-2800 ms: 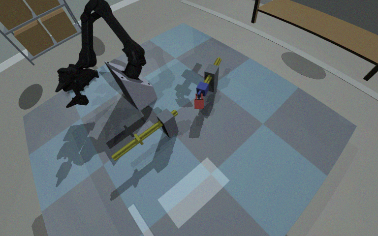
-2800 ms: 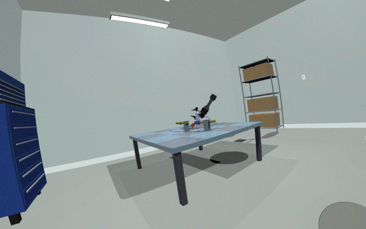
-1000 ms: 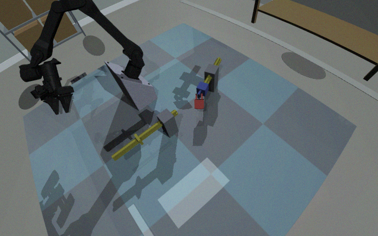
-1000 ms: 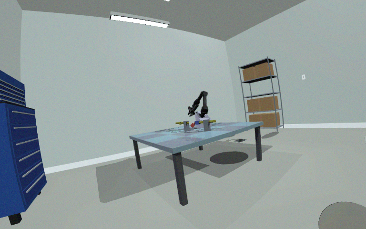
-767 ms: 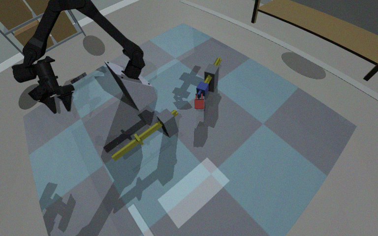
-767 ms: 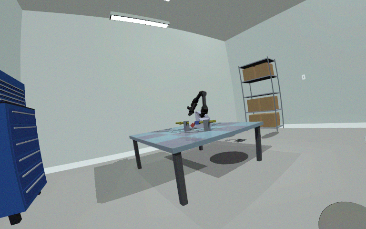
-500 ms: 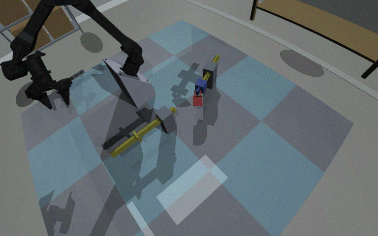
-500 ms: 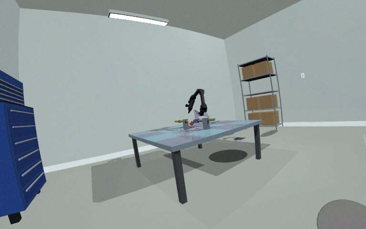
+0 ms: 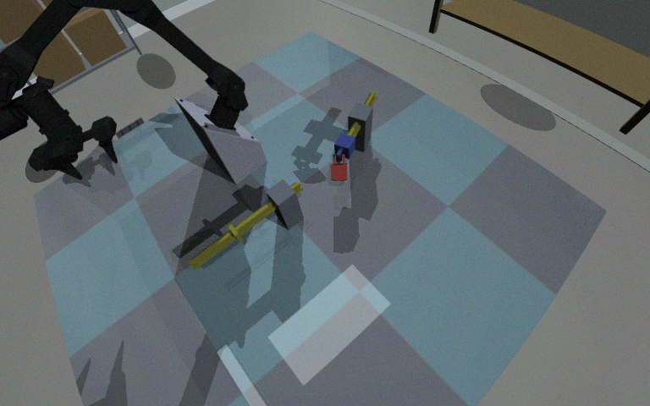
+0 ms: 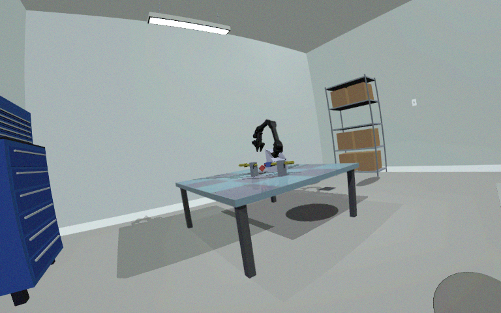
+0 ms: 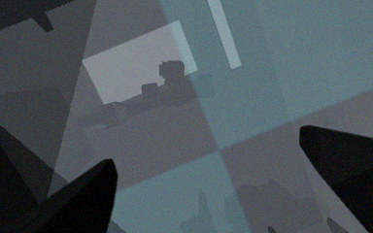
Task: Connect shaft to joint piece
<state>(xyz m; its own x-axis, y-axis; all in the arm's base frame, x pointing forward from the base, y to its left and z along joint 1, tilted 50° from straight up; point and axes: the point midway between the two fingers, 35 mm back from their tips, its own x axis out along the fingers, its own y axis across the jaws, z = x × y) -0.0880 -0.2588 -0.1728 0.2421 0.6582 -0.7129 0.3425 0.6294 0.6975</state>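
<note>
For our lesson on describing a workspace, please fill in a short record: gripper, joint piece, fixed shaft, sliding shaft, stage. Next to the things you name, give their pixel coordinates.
gripper: open, empty, above the table [image 10: 236,201], away from both shafts
joint piece: red square end [image 9: 338,172] [image 10: 262,168], hinged to a blue part [image 9: 344,145] [image 10: 267,164]
fixed shaft: yellow [image 9: 371,99] [image 10: 289,162], through its grey block [image 9: 366,127] [image 10: 282,168]
sliding shaft: yellow with a crosspiece [image 9: 213,251] [image 10: 242,165], through the other block [image 9: 289,205] [image 10: 254,169]
stage: shaft not yet in the opening
</note>
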